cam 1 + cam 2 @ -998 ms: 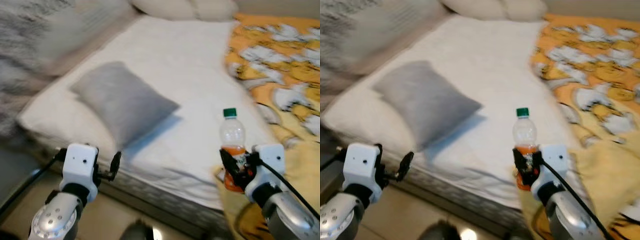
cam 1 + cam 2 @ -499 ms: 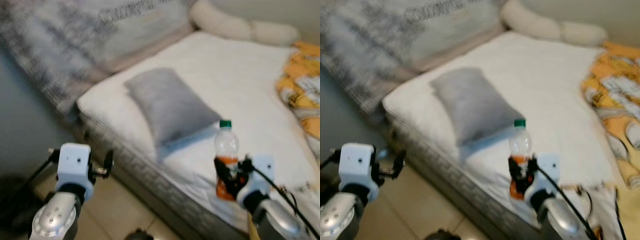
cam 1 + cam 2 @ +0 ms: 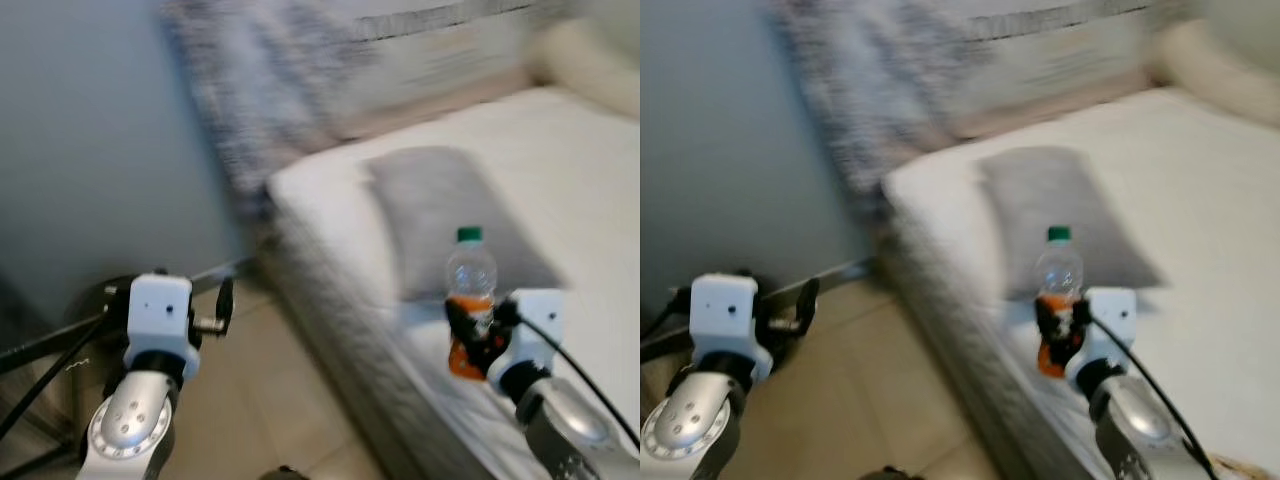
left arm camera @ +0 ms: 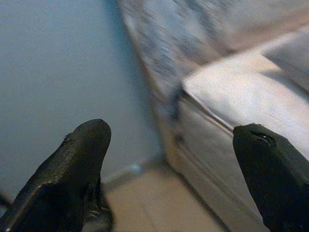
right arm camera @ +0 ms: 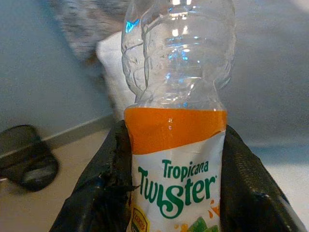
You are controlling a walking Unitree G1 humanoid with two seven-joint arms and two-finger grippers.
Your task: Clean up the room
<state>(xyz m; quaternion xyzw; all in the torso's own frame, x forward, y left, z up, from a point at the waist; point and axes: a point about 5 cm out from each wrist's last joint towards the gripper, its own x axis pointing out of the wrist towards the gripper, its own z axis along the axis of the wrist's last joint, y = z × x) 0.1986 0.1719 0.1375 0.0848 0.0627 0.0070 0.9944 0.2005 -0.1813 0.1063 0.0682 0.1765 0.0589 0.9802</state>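
Observation:
An empty clear plastic bottle (image 3: 470, 292) with a green cap and an orange Tropicana Twister label (image 5: 176, 169) stands upright in my right gripper (image 3: 474, 335), which is shut on its lower half. I hold it above the near edge of the white bed (image 3: 570, 150). My left gripper (image 3: 222, 312) is open with nothing between its fingers (image 4: 72, 174), and it hovers over the tan floor (image 3: 270, 400) beside the bed's corner.
A grey pillow (image 3: 455, 215) lies on the bed behind the bottle. A grey patterned headboard (image 3: 270, 90) and a blue-grey wall (image 3: 90, 140) stand on the left. A dark object (image 5: 26, 159) lies on the floor by the wall. Black stand legs (image 3: 40, 350) are at the lower left.
The whole picture has swung left: the wall and floor have come in and the orange blanket has left the frame. The bottle stays held in my right gripper; the left stays open.

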